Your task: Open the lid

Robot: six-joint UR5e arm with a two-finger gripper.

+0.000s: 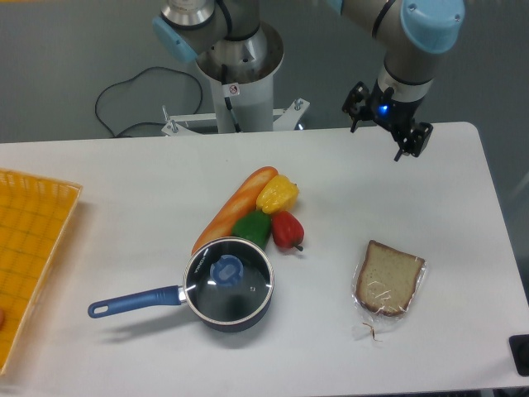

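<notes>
The lid (245,291) is a round clear glass disc with a thin metal rim and a blue knob (226,270) at its centre. It lies flat on the dark blue saucepan (240,321), low on the table left of centre, and the pan's long blue handle (136,301) points left. My gripper (378,137) hangs over the table's far right edge, well away from the pan. Its black fingers (411,141) are spread apart with nothing between them.
A baguette (231,207), a yellow pepper (278,193), a green pepper (252,227) and a red pepper (286,230) lie just behind the pan. A wrapped bread slice (388,277) sits to the right. A yellow basket (29,248) stands at the left edge.
</notes>
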